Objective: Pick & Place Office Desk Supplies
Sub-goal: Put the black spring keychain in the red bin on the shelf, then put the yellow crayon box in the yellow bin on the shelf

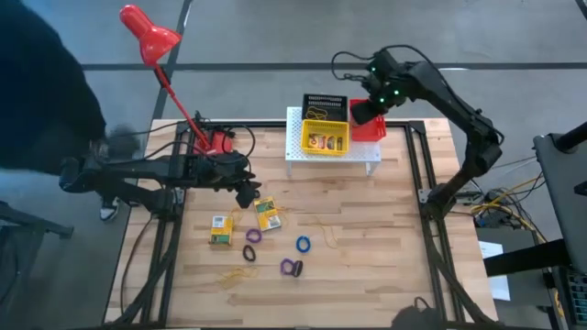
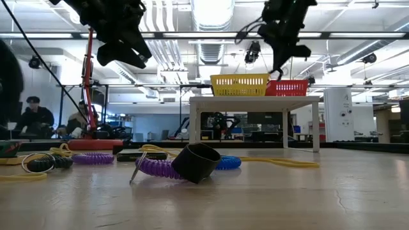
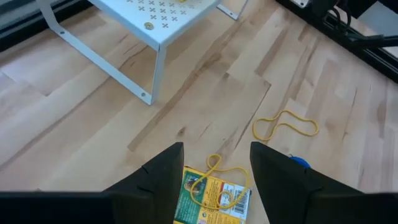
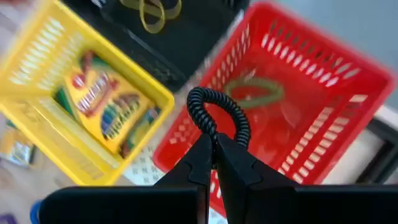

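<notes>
The right end effector [image 4: 214, 152] pinched a black ring [image 4: 217, 115] above the red tray [image 4: 323, 74]. The left end effector [image 3: 214, 171] hung spread over a card box [image 3: 211, 196] on the table [image 3: 205, 93].

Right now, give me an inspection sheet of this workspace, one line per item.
Surface: wooden table, white perforated stand at its back.
Job's things: yellow tray holding a card box, black tray and red tray on the stand; two card boxes, purple rings, blue ring and yellow rubber bands on the table.
Clutter: red desk lamp.
Grippers: left gripper open above a card box; right gripper shut on a black ring over the red tray.
Cables: wires beside the table's right edge.
Surroundings: a seated person in the room behind.
</notes>
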Robot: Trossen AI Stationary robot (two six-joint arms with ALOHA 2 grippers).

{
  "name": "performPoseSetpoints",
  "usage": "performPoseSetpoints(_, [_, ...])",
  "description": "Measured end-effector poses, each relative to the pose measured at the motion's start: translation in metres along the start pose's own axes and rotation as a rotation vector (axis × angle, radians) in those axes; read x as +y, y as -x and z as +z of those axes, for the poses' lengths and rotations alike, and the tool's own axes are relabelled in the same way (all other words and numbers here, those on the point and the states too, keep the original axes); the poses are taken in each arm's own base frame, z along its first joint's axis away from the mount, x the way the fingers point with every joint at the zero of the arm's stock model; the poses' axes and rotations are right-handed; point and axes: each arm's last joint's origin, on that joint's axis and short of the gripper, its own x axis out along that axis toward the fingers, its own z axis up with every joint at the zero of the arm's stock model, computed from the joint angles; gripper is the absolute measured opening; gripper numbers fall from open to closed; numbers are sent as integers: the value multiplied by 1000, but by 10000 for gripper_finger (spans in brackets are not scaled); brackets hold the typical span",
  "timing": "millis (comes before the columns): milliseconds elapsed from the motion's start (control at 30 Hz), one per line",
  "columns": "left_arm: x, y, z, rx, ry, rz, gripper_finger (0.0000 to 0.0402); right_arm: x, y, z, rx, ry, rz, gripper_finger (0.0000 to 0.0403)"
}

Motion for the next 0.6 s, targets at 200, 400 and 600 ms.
performPoseSetpoints(200, [0,0,0,0,112,0,190,-4,-25,-2,168,33,-93,13])
performPoseSetpoints(400, [0,0,0,2,212,2,190,-11,-33,1,200,85,-151,44])
performPoseSetpoints(600, [0,0,0,4,272,3,191,-16,-18,2,109,128,-163,124])
